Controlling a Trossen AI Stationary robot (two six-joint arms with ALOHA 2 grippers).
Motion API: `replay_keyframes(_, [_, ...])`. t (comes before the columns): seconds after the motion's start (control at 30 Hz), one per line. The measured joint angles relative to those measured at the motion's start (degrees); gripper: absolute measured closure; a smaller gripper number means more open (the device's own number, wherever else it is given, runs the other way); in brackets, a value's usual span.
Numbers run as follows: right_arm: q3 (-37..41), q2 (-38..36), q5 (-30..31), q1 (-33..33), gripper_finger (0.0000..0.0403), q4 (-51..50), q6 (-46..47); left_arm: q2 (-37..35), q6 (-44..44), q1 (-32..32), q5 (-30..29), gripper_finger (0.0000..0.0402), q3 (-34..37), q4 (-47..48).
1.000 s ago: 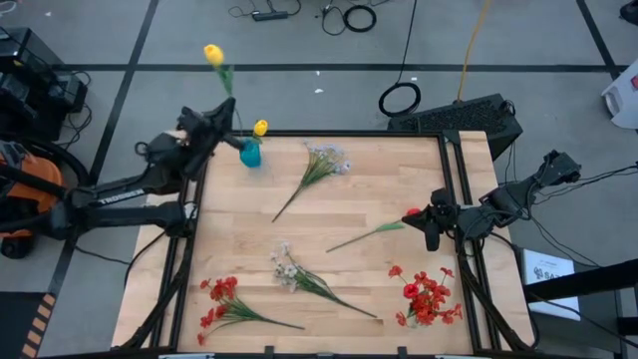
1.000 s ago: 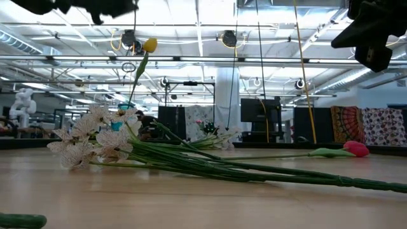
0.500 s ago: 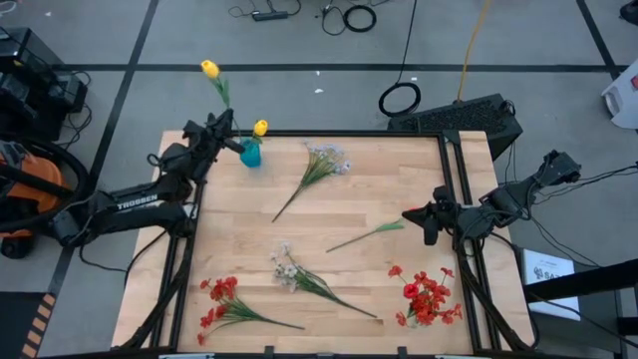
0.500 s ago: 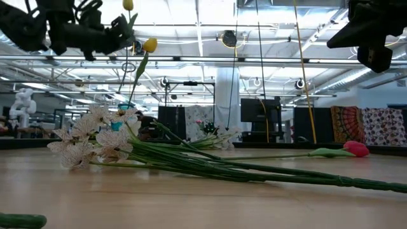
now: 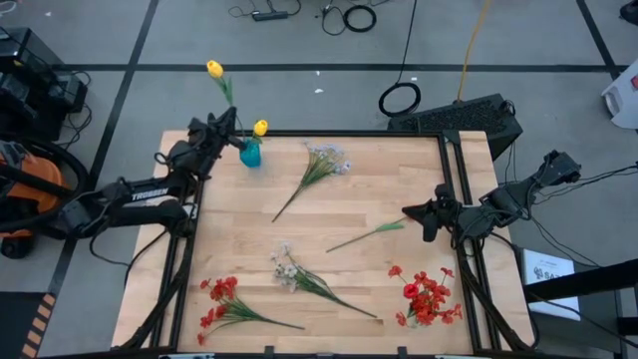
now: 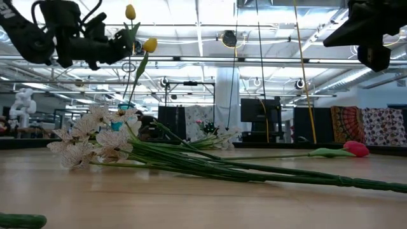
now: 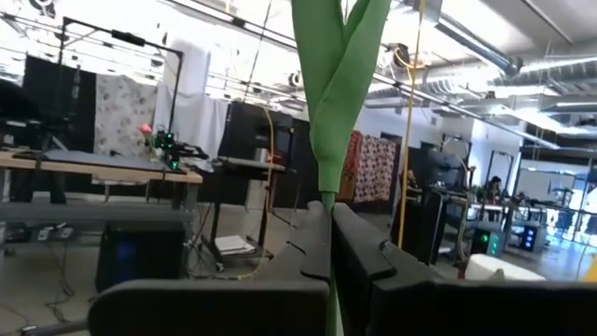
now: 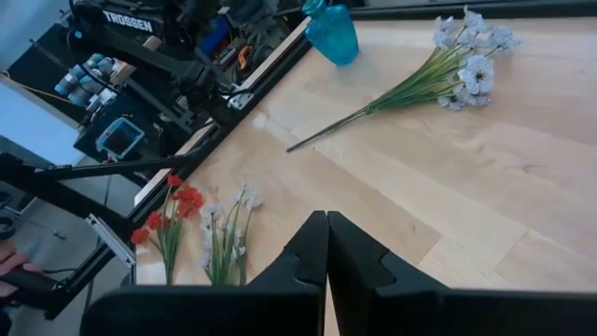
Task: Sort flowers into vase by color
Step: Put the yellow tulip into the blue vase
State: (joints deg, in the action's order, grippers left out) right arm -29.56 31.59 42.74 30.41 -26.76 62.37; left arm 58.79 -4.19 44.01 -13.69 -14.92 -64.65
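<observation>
A yellow tulip on a long green stem point(image 5: 215, 71) is pinched between the pressed-together fingers of the left gripper point(image 5: 227, 126), which is held above the table's far left corner; in the left wrist view the stem point(image 7: 334, 103) is seen rising straight out of the closed fingers. Just beside that gripper, towards the table's middle, the small teal-blue translucent vase point(image 5: 249, 154) stands on the light wooden table point(image 5: 399, 179) with a second yellow tulip point(image 5: 260, 128) already in it. The right gripper point(image 5: 411, 214) is held over the table's right side with its fingers pressed together on nothing; a red tulip point(image 5: 364, 235) lies on the wood just beside and under it. Two sprigs of small white blossoms point(image 5: 319, 165) point(image 5: 304, 276) and two red clustered sprays point(image 5: 224, 304) point(image 5: 427, 297) lie apart on the table.
</observation>
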Motion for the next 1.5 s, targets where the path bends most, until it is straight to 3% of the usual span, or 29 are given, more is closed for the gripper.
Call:
replay_keyframes(0.47, [0.0, 0.0, 2.51, -0.01, 0.0403, -0.02, -0.02, 9.5, 0.49, 1.01, 0.69, 0.038, 0.0, -2.0])
replay_keyframes(0.87, [0.0, 0.0, 2.85, -0.01, 0.0403, -0.02, 0.0, 10.37, 0.16, 0.97, 0.69, 0.0371, 0.0, 5.17])
replay_keyframes(1.5, [0.0, 0.0, 4.26, -0.02, 0.0403, -0.02, 0.63, -2.13, 0.12, 0.98, 3.39, 0.0367, 0.0, 28.46])
